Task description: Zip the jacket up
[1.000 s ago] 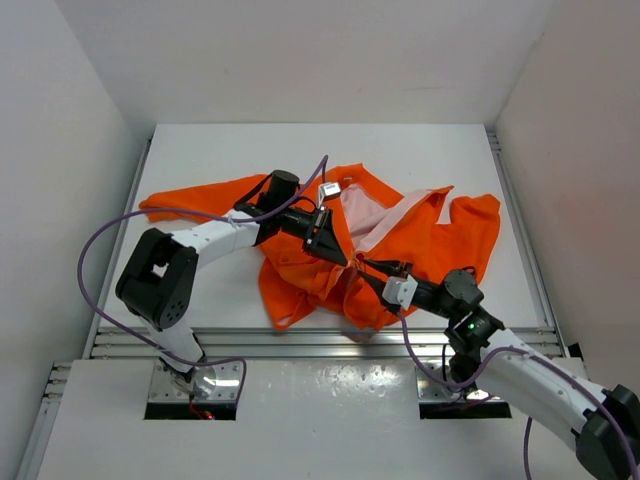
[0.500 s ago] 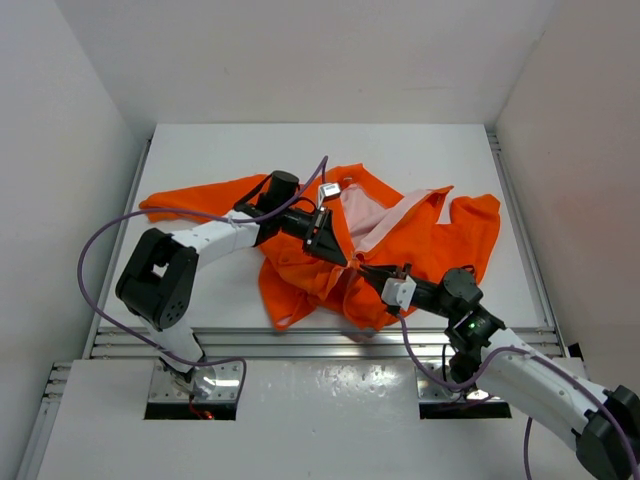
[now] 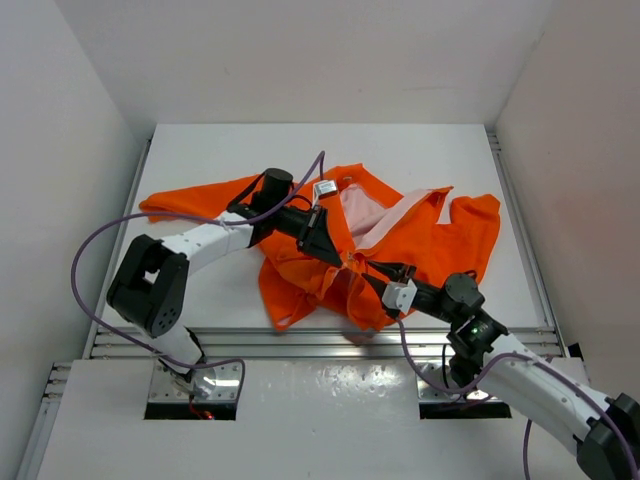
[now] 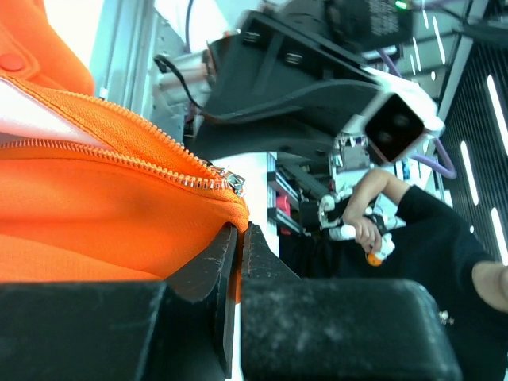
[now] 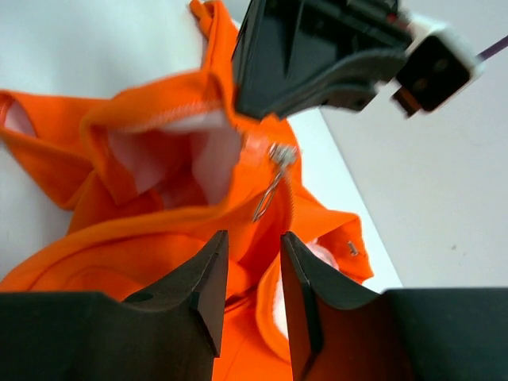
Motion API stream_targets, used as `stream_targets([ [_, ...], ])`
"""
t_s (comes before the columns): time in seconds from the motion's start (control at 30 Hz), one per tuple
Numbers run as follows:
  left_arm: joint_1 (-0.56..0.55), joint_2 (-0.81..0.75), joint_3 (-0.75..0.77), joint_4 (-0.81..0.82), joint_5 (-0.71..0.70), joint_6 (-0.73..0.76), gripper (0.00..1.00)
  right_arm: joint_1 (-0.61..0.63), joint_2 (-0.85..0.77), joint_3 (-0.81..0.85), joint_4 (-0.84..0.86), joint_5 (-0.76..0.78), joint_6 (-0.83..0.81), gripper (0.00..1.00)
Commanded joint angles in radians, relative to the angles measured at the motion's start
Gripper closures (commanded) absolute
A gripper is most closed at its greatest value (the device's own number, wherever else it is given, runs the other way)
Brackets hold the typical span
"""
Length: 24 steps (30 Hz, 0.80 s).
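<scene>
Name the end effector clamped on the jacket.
The left end effector, shut on the jacket edge beside the zipper; the right end effector is open, short of the zipper pull.

Matt orange woven cloth all over the jacket [image 3: 420, 235], soft and creased, without sheen. Paler, smoother pinkish cloth for the lining [image 3: 358, 215]. Small bright metal teeth along the zipper [image 4: 135, 163], set in ribbed orange tape. Thin shiny metal on the zipper pull [image 5: 274, 178]. Glossy orange on the snap button [image 4: 11, 61], seemingly plastic. Black matt plastic on the left hand [image 4: 238, 238], dusty and scuffed, with pale scratches at the finger edges. Same dull black plastic on the right hand [image 5: 250, 242], lightly grained. Smooth matt white on the bench [image 3: 250, 150]. Brushed bare metal on the rails [image 3: 300, 342] at its near edge. Slick purple sheathing on the cables [image 3: 100, 234].
</scene>
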Motion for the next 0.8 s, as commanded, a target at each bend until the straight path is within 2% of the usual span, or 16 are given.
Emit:
stream_targets([
  [0.0,-0.009,-0.039,0.004,0.014,0.100,0.038,1.00,0.003,-0.001,-0.028,0.043,0.003,-0.031,0.67],
  [0.3,-0.030,-0.009,0.061,-0.176,0.157,0.180,1.00,0.004,0.095,-0.028,0.173,0.000,0.002,0.67],
  [0.43,-0.030,0.033,0.109,-0.314,0.195,0.301,1.00,0.003,0.119,-0.014,0.219,-0.008,0.031,0.67],
  [0.77,-0.030,0.087,0.159,-0.418,0.204,0.375,1.00,0.050,0.113,0.003,0.218,-0.022,0.059,0.67],
])
